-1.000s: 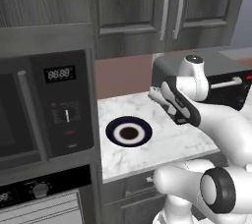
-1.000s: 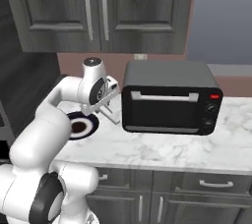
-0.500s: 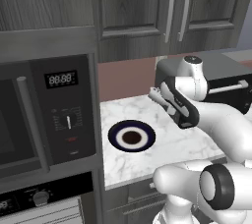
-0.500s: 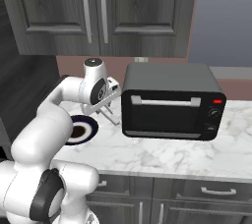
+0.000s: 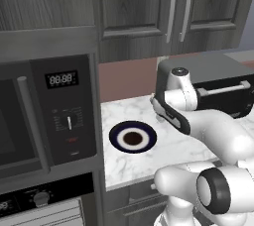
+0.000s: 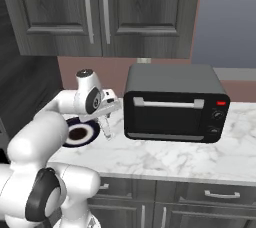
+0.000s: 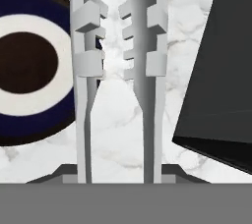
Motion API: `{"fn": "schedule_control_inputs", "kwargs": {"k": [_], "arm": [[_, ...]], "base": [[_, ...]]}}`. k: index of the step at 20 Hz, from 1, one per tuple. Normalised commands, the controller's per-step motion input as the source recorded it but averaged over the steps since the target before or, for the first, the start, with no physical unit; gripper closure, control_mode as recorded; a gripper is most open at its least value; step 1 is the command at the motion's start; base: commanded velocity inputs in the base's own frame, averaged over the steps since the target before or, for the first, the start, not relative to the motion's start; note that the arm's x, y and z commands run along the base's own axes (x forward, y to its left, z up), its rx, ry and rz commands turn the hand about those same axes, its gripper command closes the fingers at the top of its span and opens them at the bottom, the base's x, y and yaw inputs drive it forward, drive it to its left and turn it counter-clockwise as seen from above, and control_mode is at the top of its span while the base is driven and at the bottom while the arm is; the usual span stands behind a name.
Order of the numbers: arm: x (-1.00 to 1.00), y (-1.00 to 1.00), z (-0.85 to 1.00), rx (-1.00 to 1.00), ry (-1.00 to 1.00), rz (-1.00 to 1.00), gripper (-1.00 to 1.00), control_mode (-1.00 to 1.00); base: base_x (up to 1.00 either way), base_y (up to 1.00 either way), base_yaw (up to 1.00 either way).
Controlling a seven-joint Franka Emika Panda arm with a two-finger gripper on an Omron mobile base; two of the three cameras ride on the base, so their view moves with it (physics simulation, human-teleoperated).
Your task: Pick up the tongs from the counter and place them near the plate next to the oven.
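Observation:
My gripper (image 7: pixel 118 175) is shut on the silver tongs (image 7: pixel 145 46), whose scalloped ends point down at the marble. From the right base view the tongs (image 6: pixel 106 128) hang from the gripper (image 6: pixel 108 111) just above the worktop, between the navy plate (image 6: pixel 79 133) and the black toaster oven (image 6: pixel 175 104). In the hand view the plate (image 7: pixel 29 120) lies just left of the tongs, its rim partly behind them. The plate (image 5: pixel 132 137) sits on the narrow marble worktop (image 5: pixel 124 163), right of the wall oven (image 5: pixel 49 215) with its knob panel. The island counter is out of view.
The toaster oven (image 7: pixel 221 70) stands close on the tongs' right. A built-in microwave (image 5: pixel 59 116) with a clock sits above the wall oven. Dark upper cabinets (image 6: pixel 100 12) hang over the worktop. Bare marble (image 6: pixel 165 159) stretches in front of the toaster oven.
The hand has come down a little with the tongs, bringing them closer to the marble beside the plate. The views have shifted slightly.

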Motion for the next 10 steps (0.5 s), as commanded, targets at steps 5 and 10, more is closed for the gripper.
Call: {"fn": "schedule_control_inputs", "kwargs": {"k": [5,10], "arm": [[0.07,0.01,-0.29,0.05,0.06,-0.19,1.0,-1.0],[0.07,-0.07,-0.3,0.12,0.06,-0.04,1.0,-1.0]], "base": [[0.0,0.0,0.0],[0.0,0.0,0.0]]}}
